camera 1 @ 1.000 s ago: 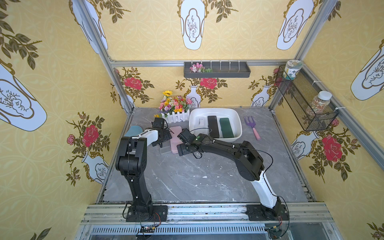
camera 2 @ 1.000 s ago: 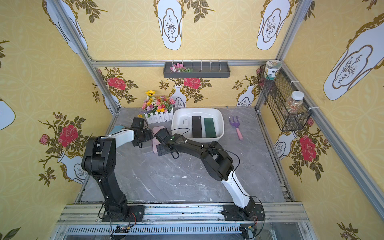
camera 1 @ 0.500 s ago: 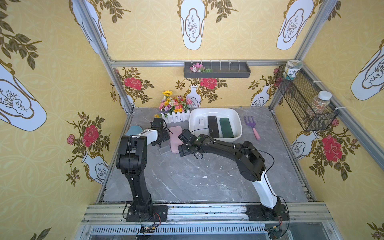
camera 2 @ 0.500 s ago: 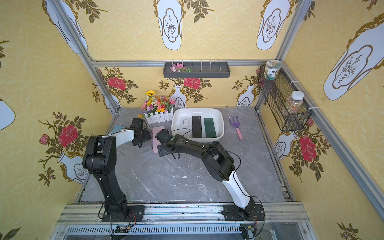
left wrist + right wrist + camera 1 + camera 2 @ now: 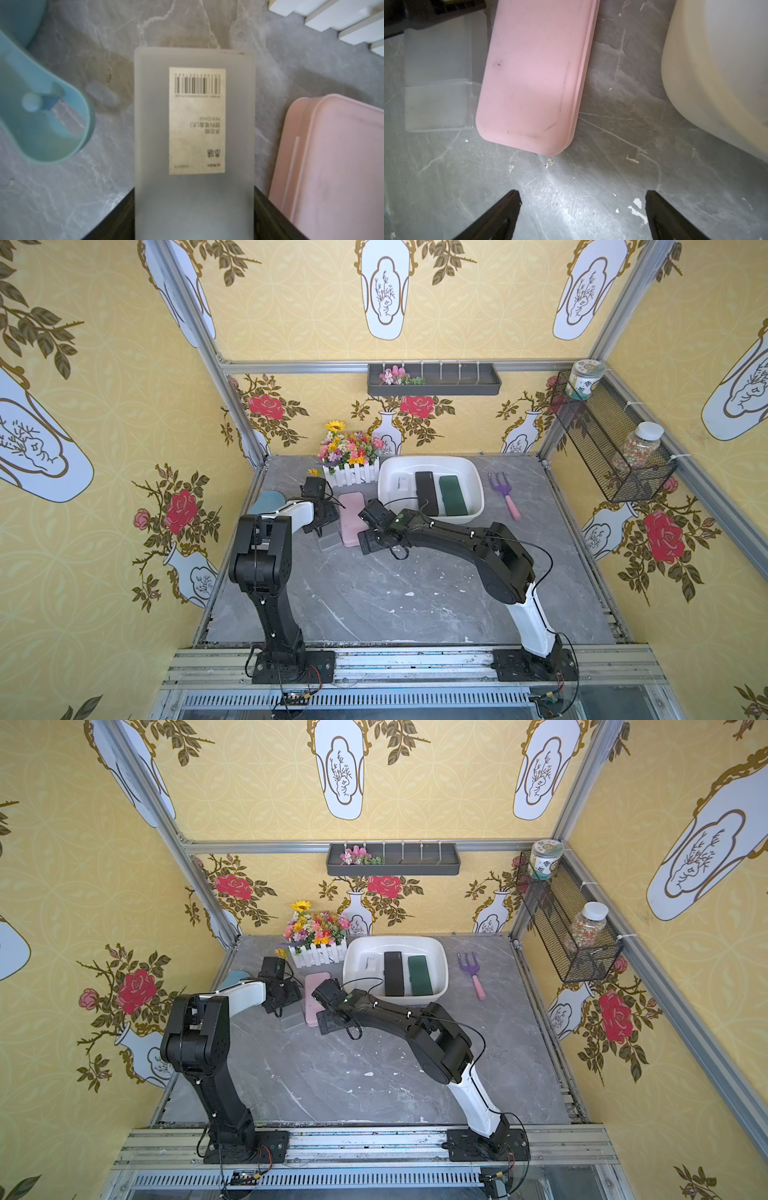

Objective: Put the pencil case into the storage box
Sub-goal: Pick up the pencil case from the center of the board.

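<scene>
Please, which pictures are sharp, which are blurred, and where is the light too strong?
Left wrist view: the frosted pen case is slightly soft, its label partly blurred, the teal object out of focus. Right wrist view: the pink pencil case is sharp, scuffs visible; the storage box wall looks washed out. Both top views: sharp, evenly lit.

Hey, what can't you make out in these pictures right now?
- Frosted pencil case: one end cut off by the left wrist picture's edge; its label's small print blurred.
- Pink pencil case: near corner covered by the right arm in both top views.
- White item in the storage box: too small to identify.
</scene>
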You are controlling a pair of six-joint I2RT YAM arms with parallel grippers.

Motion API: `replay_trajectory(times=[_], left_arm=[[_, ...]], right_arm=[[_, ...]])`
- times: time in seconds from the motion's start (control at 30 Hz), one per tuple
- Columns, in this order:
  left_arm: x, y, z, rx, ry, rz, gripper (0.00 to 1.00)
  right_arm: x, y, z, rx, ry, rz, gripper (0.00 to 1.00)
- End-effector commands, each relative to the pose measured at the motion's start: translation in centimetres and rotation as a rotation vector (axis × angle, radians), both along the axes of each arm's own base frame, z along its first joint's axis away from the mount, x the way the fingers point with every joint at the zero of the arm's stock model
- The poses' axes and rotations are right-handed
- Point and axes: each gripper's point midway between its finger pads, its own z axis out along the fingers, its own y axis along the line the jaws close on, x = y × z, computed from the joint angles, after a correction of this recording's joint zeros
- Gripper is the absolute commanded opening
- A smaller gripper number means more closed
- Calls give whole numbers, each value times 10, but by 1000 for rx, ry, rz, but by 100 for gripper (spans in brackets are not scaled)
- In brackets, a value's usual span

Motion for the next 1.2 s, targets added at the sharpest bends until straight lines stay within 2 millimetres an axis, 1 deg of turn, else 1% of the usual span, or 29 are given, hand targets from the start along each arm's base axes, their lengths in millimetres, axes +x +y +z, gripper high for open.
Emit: replay_trajectory(times=[0.0,0.1,0.23,0.33,0.47,0.57,0.7,0.8,0.9,0.97,1.03,1.17], left_arm=[[-3,-1,4,-10,-5,0,78],[-4,-1,12,-14,-19,4,77],[-7,-2,24,-24,-42,8,77],[-8,-3,35,-36,-67,7,76],[-10,-11,47,-65,-89,-20,74],[-11,-17,54,-73,-104,-43,73],[-15,-26,59,-77,-106,-66,73],[-18,-34,66,-92,-115,-88,73],[-20,-47,75,-112,-130,-120,73],[-22,-56,81,-119,-138,-142,73],[-25,-63,88,-125,-146,-157,73],[-32,-83,101,-162,-165,-194,73]], right_arm=[[4,0,12,17,-36,-10,97],[2,-1,14,21,-36,-2,97],[1,-7,20,27,-36,17,97],[3,-15,30,93,-21,23,97],[3,-25,42,209,8,55,97],[-2,-26,48,279,39,113,97],[-12,-21,51,303,65,189,97],[-18,-13,53,342,87,238,97],[-22,-6,56,379,98,273,97],[-20,-7,55,397,95,262,97],[-17,-9,55,451,96,245,97],[-4,-10,60,624,94,198,97]])
